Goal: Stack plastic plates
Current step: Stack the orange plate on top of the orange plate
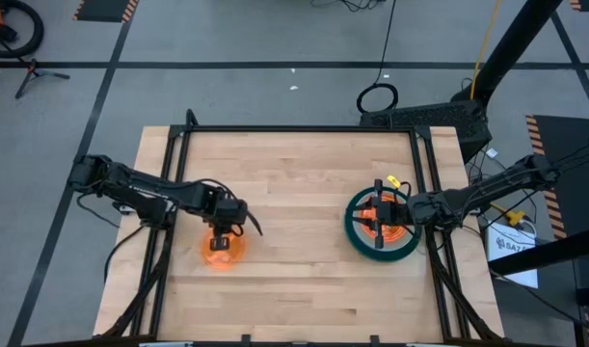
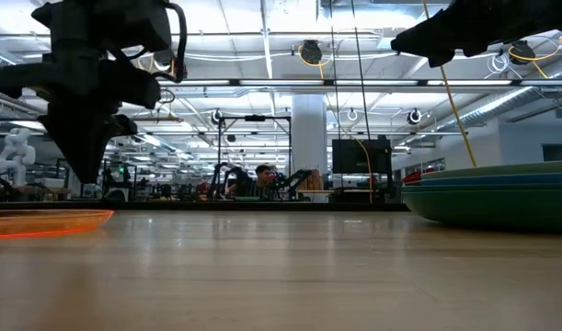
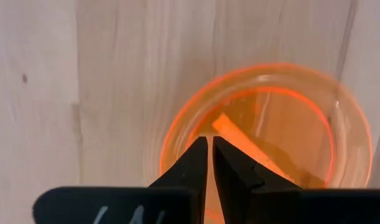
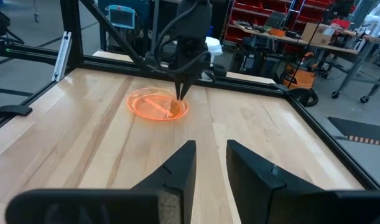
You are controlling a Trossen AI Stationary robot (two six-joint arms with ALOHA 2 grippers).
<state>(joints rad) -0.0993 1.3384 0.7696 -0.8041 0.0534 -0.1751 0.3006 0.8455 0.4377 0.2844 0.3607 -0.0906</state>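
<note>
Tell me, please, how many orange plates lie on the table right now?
2 visible: one orange plate alone under the left gripper, one orange plate atop the green stack beneath the right arm. Others may be hidden.

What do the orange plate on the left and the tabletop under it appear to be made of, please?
Orange plate: probably thin translucent plastic, glossy; the wood grain shows through it and its rim glows bright orange.
Tabletop: apparently light wood in joined planks, smooth with a slight sheen; visible grain lines and seams between boards.
</note>
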